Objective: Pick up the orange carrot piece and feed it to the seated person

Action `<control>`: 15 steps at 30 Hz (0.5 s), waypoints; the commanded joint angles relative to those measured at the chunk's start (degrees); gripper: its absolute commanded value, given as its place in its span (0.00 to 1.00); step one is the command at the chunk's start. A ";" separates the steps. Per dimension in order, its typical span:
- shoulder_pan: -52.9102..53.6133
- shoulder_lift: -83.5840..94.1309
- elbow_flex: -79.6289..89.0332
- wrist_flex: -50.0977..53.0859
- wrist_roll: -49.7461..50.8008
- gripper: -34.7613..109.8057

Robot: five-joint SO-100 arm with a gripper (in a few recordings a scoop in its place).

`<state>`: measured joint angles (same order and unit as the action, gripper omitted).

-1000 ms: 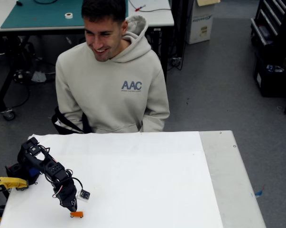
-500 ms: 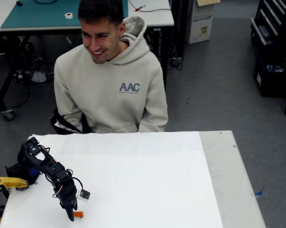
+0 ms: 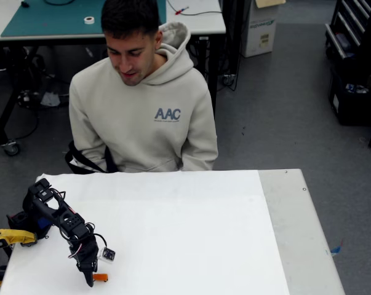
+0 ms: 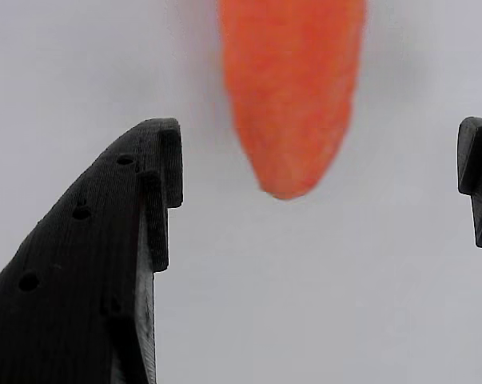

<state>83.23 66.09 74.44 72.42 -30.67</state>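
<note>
The carrot piece (image 4: 292,96) is what you are after, but take the scene from the biggest thing down. The table (image 3: 283,233) has a dull grey top, and a smooth white sheet (image 3: 173,233) covers most of it, leaving a bare grey strip along the right edge in the fixed view. Behind the far edge you see the seated person (image 3: 142,104) in a soft, light beige hoodie with blue letters on the chest, head bent down toward the table. Near the front left corner of the sheet stands the arm (image 3: 56,215), black and angular, with thin wires looping along it, folded over so that its gripper (image 3: 90,279) points down at the sheet.

In the wrist view your jaws are spread wide: two flat, black, finely ridged plastic fingers (image 4: 105,280) with small round holes, one at each side. The carrot piece lies on the sheet between them, touching neither, bright orange, rough-skinned, rounded at its near end. In the fixed view it peeks out just right of the gripper tip (image 3: 100,278).
</note>
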 commanded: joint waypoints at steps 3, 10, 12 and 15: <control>1.41 2.90 0.79 0.00 -0.79 0.43; 1.41 2.90 0.26 0.00 -0.79 0.39; 1.41 2.90 0.26 0.00 -0.79 0.37; 1.32 2.90 0.26 -0.09 -0.79 0.36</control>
<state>83.50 66.09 75.59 72.25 -30.67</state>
